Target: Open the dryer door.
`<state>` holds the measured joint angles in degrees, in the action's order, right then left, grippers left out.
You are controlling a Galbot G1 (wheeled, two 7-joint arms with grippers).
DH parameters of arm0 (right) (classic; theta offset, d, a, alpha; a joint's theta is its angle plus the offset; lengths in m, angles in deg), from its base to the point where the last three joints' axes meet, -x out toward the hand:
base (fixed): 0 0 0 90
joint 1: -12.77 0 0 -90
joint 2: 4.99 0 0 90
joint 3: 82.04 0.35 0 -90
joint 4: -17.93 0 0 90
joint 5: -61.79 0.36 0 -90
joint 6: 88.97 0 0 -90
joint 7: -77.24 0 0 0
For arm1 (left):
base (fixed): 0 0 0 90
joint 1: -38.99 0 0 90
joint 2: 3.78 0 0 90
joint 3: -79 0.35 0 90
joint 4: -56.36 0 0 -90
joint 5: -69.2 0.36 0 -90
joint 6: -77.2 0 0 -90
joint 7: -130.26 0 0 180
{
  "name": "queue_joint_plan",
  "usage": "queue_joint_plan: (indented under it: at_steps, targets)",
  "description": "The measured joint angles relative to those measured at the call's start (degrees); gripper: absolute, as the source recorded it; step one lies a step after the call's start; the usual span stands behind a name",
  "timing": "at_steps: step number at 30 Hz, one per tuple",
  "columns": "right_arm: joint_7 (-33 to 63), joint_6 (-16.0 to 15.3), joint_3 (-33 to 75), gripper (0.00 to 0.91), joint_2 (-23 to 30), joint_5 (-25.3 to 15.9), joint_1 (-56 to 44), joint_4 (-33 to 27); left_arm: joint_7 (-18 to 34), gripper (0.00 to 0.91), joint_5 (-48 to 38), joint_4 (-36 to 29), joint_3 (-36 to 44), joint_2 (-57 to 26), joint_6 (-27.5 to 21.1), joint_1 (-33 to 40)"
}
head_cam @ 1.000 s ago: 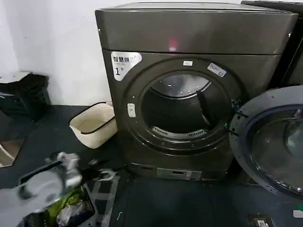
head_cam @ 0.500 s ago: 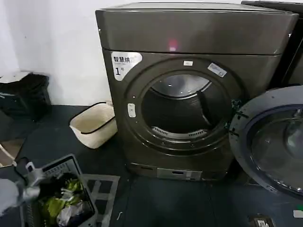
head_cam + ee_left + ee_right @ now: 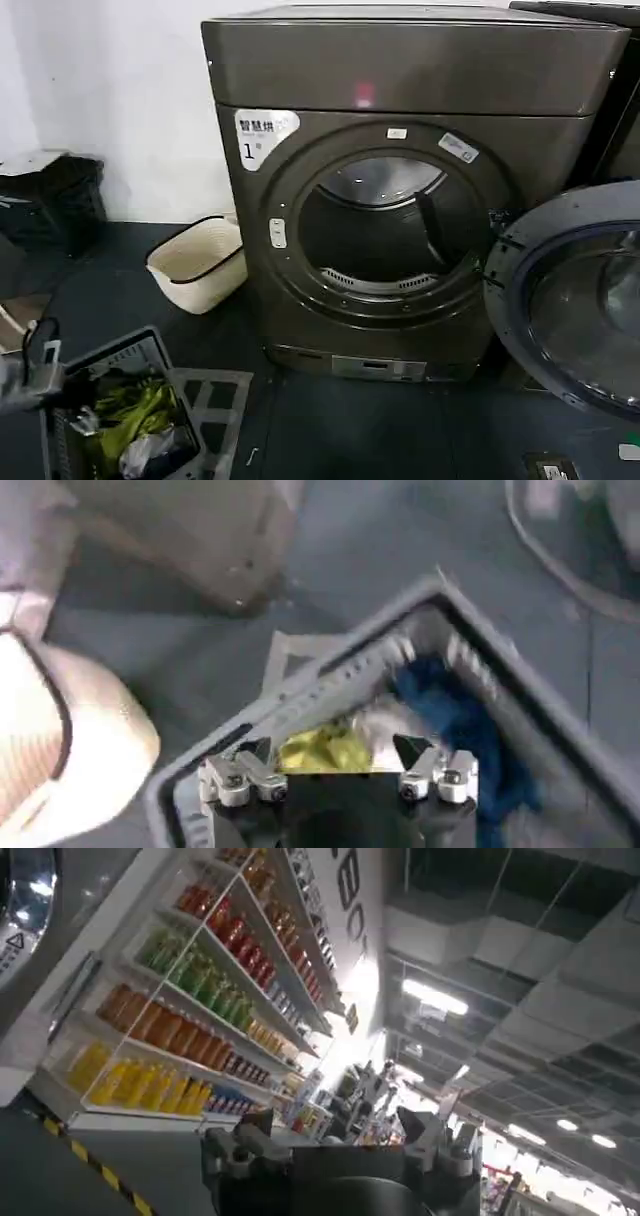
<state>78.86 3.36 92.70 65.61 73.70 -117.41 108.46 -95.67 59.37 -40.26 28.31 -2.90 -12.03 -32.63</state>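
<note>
The dryer (image 3: 400, 70) is a dark bronze-grey front-loader with a white "1" sticker (image 3: 262, 132). The dryer door (image 3: 575, 300) stands swung wide to the right, its dark inner side and glass facing me, and the drum mouth (image 3: 385, 230) is exposed. My left gripper (image 3: 38, 350) sits low at the left edge, far from the door, over a laundry crate. In the left wrist view the left gripper (image 3: 333, 750) is open with nothing between its fingers. My right gripper (image 3: 335, 1128) is open too and faces shop shelves.
A grey crate (image 3: 150, 350) of yellow and blue clothes sits on the dark floor at the front left. A cream basket (image 3: 195, 262) stands beside the dryer. A black bag (image 3: 55, 200) lies by the wall. A neighbouring dark machine (image 3: 620, 130) stands at the right.
My left arm has drawn back from above the crate toward the left edge. The dryer door has stayed swung open at the right.
</note>
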Motion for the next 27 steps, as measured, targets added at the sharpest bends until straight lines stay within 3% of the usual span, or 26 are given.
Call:
queue_joint_plan:
  at_steps: [4, 9, 17, 27]
  targets:
    - [0.0, 0.0, -0.3, 0.907, 0.7, 0.0, -0.1, 0.7, -4.4, 0.907, 11.0, 2.9, -3.2, 2.0, 3.9, 1.2]
    - [0.0, -0.1, -0.5, 0.907, 1.3, 0.0, -0.1, 1.4, -7.8, 0.907, 15.9, 5.4, -4.6, 3.9, 7.0, 1.9]
    - [0.0, -0.2, -0.9, 0.907, 2.4, 0.0, -0.2, 2.5, -6.1, 0.907, 10.0, 5.9, -4.8, 5.9, 5.5, 2.4]
    - [0.0, -0.3, -0.7, 0.907, 3.0, 0.1, -0.6, 3.1, -5.6, 0.907, 9.4, 5.6, -4.6, 7.6, 6.2, 3.2]
